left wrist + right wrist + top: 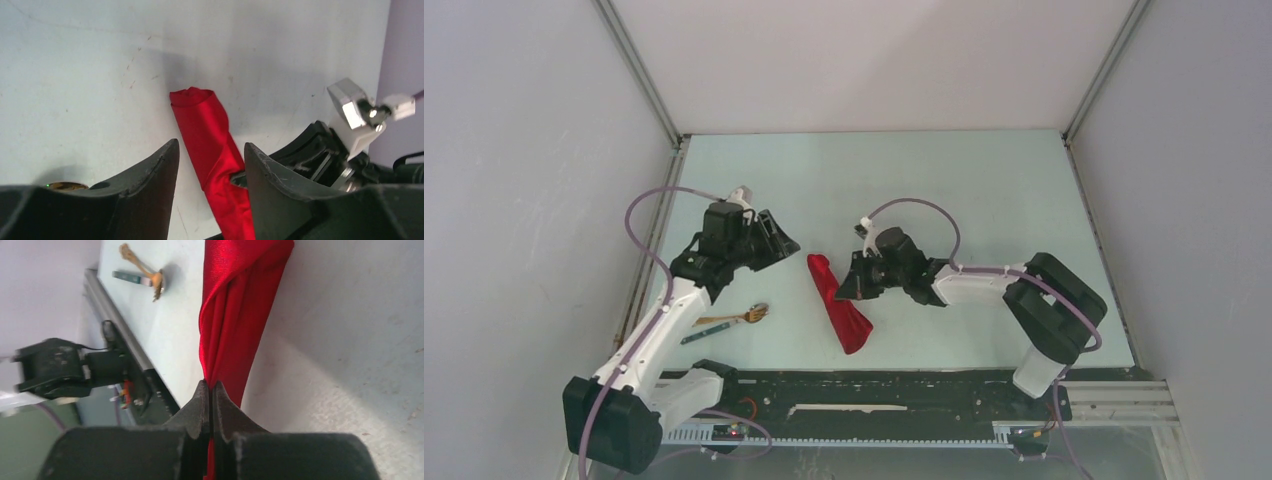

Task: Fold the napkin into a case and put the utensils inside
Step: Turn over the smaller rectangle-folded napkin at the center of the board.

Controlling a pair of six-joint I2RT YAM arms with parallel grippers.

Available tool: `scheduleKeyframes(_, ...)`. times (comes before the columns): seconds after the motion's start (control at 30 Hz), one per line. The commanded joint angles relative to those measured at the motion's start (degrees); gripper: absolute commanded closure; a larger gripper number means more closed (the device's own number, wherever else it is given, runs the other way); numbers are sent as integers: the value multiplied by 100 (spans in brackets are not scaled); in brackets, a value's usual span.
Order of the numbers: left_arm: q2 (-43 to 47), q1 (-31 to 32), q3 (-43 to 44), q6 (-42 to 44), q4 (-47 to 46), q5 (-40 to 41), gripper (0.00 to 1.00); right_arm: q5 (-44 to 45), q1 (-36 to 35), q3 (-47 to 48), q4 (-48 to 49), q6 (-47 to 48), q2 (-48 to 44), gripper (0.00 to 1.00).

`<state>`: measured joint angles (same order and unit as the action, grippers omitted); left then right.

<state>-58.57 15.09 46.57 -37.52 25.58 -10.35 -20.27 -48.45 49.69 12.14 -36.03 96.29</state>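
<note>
Right claw (pixel 210 387) pinches the glossy red napkin (pixel 205 120), rolled narrow; left claw (pixel 211 145) apart.

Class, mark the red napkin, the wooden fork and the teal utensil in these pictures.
napkin (pixel 837 302): top view, middle of the folded cloth.
wooden fork (pixel 757 314): top view, its broad end.
teal utensil (pixel 126 276): right wrist view, middle of the stick.

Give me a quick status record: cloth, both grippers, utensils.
napkin: bunched into a narrow strip, lying diagonally on the table
right gripper: shut, pinching the napkin
left gripper: open, holding nothing, near the napkin's far end
fork: on the table left of the napkin, outside it
teal stick: beside the fork, not in the napkin
</note>
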Motion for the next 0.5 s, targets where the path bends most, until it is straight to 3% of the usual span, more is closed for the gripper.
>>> scheduleKeyframes(0.0, 199, 2, -130, -52, 11, -213, 44, -1350, 452, -600, 2145, -1366, 190, 100)
scheduleKeyframes(0.07, 162, 23, -237, -108, -96, -327, 44, -1569, 642, -944, 3071, -1802, 445, 100)
scheduleKeyframes(0.23, -93, 275, -353, -221, -381, -449, 44, -1813, 1106, -1564, 4172, -2071, 918, 100)
scheduleKeyframes(0.47, -870, 914, -271, -439, -1190, -747, 44, -2244, 1693, -1911, 4633, -1973, 1395, 100)
